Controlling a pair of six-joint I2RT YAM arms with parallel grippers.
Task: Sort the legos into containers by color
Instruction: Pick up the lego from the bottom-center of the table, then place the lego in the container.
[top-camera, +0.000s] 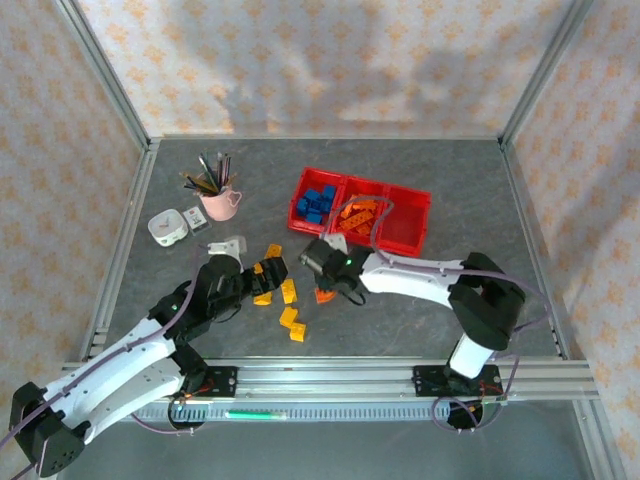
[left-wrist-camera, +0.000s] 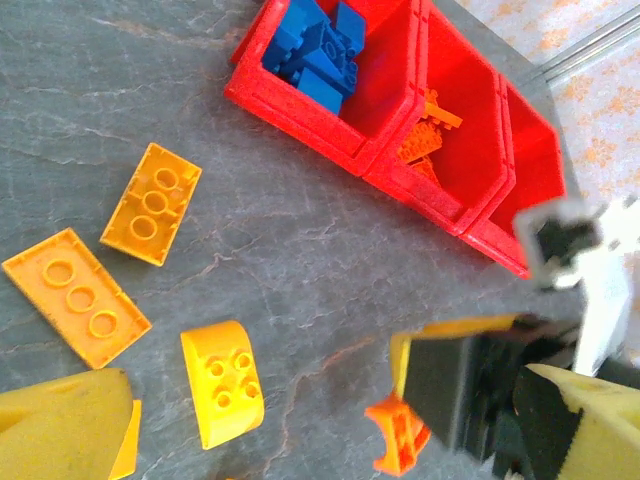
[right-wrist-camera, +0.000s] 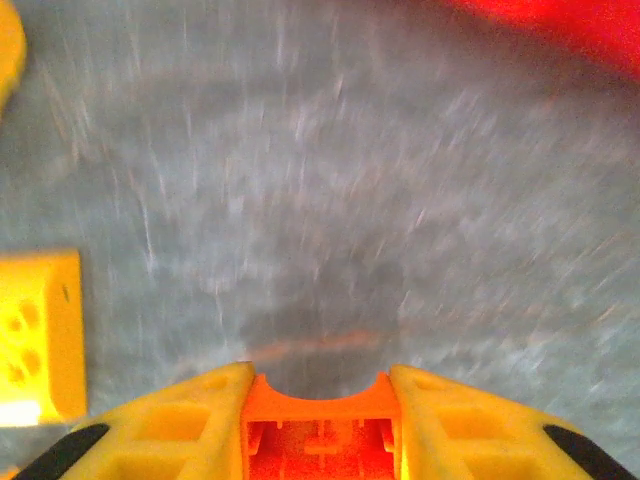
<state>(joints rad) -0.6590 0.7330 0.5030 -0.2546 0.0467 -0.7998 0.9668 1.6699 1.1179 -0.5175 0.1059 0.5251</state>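
Where the right gripper (right-wrist-camera: 320, 385) closes its yellow fingers (right-wrist-camera: 200, 420), one orange arch (right-wrist-camera: 320, 430) is clamped between them, its curved cut-out facing outward. It sits low over the grey table (top-camera: 480, 200), just in front of the containers (left-wrist-camera: 300, 125). The wrist view is blurred, so I cannot tell whether the arch touches the surface.

The left gripper (top-camera: 262, 276) has its jaws spread wide with nothing between them, and hovers among the yellow legos.

Three red bins stand joined in a row. The left one holds a heap of blue legos (left-wrist-camera: 315, 50), too jumbled to count. The middle one holds orange pieces (left-wrist-camera: 425, 140).

Three yellow legos lie under the left wrist camera: two upside-down bricks (left-wrist-camera: 152, 203) (left-wrist-camera: 76, 296) near each other, each showing three round tubes, and a curved four-stud piece (left-wrist-camera: 222, 383) near them. From above, about six yellow pieces lie scattered between the two grippers.

A pink cup of pens (top-camera: 220, 203) stands well apart at the far left.
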